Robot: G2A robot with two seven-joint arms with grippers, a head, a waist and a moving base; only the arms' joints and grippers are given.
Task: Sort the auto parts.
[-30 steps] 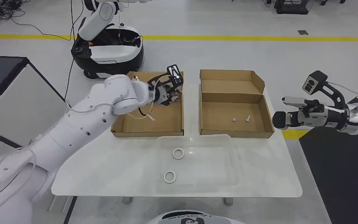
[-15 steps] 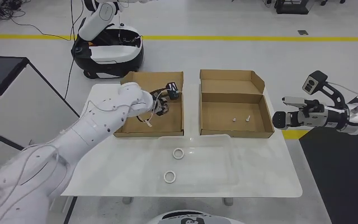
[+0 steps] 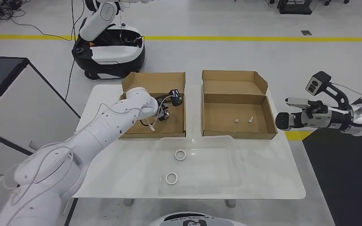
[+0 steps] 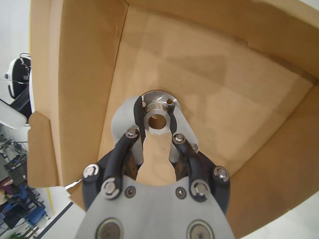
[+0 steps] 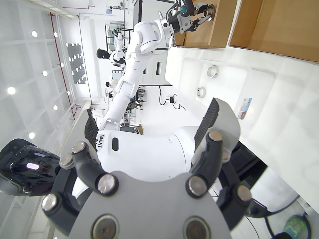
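While my left hand (image 4: 155, 123) gripped a metal hub (image 4: 159, 99) by its collar inside a cardboard box (image 4: 82, 75), my right hand (image 5: 151, 115) hung spread wide, well away from that box; one ring (image 3: 180, 155) and a second ring (image 3: 172, 178) lay in a clear tray (image 3: 223, 169) near it.

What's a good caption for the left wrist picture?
Left gripper shut on a shiny metal flange inside the cardboard box.

The top view looks down on the whole tabletop (image 3: 266, 169). The left wrist view sits close inside the left box (image 4: 82, 75). The right wrist view, off the tabletop's edge, looks across it, sharing that box with both.
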